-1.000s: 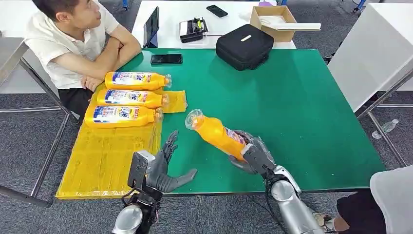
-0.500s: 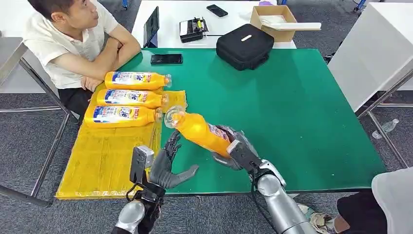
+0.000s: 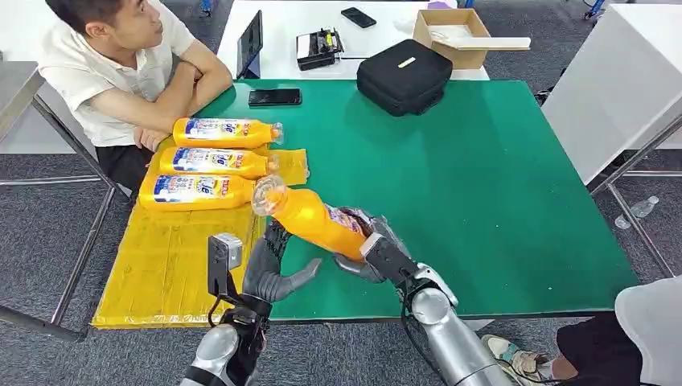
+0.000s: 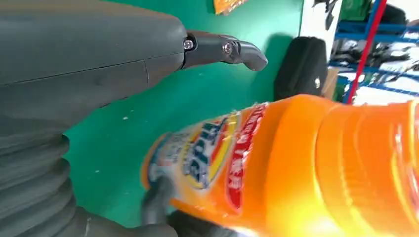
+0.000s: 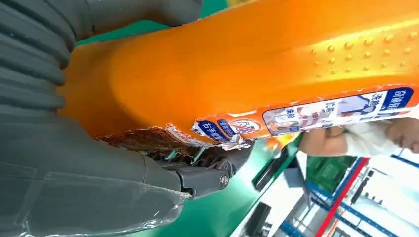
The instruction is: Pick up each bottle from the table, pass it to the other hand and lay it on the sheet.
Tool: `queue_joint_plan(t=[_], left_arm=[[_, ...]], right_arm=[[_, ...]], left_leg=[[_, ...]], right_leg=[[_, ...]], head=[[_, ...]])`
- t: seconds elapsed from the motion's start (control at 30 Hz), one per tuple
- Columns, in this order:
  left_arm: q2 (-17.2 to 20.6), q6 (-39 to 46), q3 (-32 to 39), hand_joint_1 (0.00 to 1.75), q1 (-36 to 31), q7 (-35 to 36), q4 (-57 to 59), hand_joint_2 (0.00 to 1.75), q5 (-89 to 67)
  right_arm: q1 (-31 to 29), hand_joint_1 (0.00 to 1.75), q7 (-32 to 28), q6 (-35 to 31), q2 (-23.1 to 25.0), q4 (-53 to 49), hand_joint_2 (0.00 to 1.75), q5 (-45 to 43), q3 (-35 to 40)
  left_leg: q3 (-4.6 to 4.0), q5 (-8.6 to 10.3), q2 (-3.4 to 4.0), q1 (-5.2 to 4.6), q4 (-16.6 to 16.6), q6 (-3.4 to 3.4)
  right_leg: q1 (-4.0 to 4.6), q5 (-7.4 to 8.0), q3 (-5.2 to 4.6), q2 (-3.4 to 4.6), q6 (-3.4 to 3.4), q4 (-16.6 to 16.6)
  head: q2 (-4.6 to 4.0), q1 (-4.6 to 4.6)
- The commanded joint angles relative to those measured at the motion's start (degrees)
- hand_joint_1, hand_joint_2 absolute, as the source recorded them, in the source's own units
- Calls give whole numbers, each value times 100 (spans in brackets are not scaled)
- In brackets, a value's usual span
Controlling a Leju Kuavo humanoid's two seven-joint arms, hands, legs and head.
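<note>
While right hand (image 3: 371,251) grips bottle (image 3: 310,219), left hand (image 3: 269,272) gapes.

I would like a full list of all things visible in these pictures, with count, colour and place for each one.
held bottle: one, orange, above the near table edge
lying bottles: three, orange, side by side on the sheet's far end
sheet: one, yellow, left side of table
table: one, green top
phone: one, black, far edge of green table
bag: one, black, far edge
cardboard box: one, brown, white table behind
person: one, white shirt, seated far left
right hand: grips held bottle's base
left hand: open, under the bottle
</note>
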Motion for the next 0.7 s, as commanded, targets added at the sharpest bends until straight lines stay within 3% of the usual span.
queue_joint_plan(t=[0.03, 0.7], left_arm=[[-269, 94, -45, 0, -369, -29, 276, 175, 122], [-269, 393, -248, 0, -603, -123, 180, 175, 829]], right_arm=[[-284, 175, -13, -2, 99, 376, 175, -18, 324], [-241, 175, 15, -233, 194, 672, 175, 203, 572]], left_leg=[[10, -8, 10, 1, 7, 3], [11, -7, 6, 3, 6, 1]], right_leg=[[5, -6, 11, 0, -19, 2], [7, -6, 14, -5, -22, 0]], head=[[0, 0], [0, 0]])
